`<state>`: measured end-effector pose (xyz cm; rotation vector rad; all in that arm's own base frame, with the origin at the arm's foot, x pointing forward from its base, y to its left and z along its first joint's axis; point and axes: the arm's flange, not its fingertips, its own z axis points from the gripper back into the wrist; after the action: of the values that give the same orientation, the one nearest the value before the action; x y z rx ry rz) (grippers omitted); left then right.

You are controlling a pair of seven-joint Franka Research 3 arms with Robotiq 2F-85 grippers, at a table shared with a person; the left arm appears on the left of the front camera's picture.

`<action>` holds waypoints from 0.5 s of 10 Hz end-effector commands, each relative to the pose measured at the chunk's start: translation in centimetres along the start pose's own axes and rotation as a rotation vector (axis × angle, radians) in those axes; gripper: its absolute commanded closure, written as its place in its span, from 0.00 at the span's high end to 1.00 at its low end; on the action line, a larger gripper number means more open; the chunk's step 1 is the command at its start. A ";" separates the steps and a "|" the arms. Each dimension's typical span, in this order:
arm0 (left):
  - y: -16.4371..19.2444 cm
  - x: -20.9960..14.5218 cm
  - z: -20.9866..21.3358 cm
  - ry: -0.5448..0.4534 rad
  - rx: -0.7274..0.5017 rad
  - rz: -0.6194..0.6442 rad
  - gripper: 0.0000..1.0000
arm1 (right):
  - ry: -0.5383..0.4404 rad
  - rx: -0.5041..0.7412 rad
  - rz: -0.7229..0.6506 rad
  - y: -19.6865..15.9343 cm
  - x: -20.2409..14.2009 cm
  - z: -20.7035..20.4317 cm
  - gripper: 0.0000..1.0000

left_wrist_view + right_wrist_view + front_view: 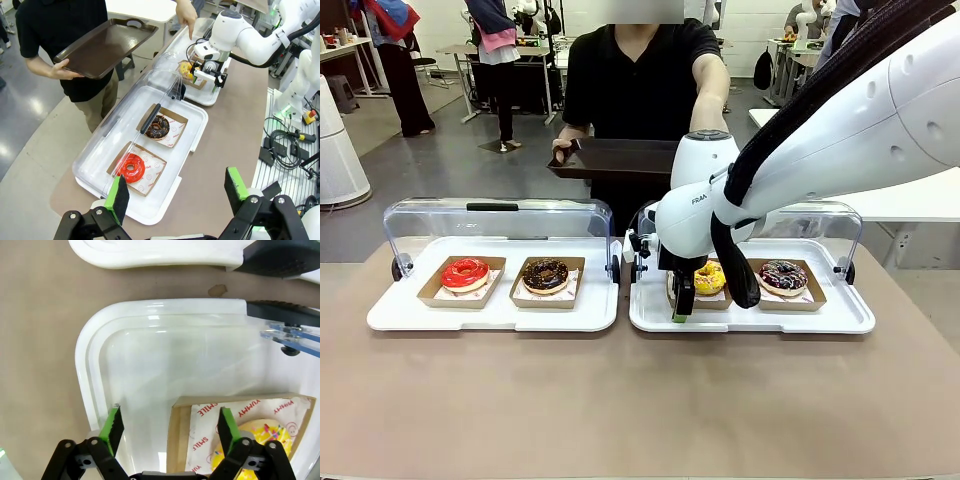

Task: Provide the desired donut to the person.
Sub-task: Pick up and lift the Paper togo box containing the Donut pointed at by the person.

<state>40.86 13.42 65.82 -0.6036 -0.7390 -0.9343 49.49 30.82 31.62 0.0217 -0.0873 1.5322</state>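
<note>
The right gripper (170, 412) hangs tips-down inside the white tray (92, 370), its jaws about half open and clamped on nothing. One pad stands over bare tray floor outside the card tray (177, 440) and the other over the printed paper inside it, so the card's side wall runs between them. That straddle looks deliberate: pinching the thin wall would lift card and all without a pad pressing into the icing. The yellow donut (257, 442) lies on its paper just outside the inner pad, and as far as I can tell neither pad touches it. It seems to be the wanted one, since a hand (186, 11) points down at it from just beyond these jaws. The clear lid (825, 215) is tipped up behind the jaws, which leaves the donuts open from above. Past it the person (640, 70) holds a brown tray (620, 158) level, probably as the place to set the donut down. The left gripper (176, 192) is spread wide and empty, high up and short of the second tray (192, 145), with the red donut (132, 167) and the chocolate donut (158, 126) ahead of its jaws; it appears parked out of the way. What remains, by my reading, is to close on the wall and lift straight up. The risk is that the card bends and the donut slides.
</note>
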 end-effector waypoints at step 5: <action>-0.1 0.1 0.1 -0.005 -0.005 -0.001 1.00 | -0.030 -0.002 0.011 0.0 -0.2 -0.6 0.00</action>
<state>40.86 13.42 65.82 -0.6036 -0.7390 -0.9343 49.51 30.94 31.43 0.0274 -0.0928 1.5338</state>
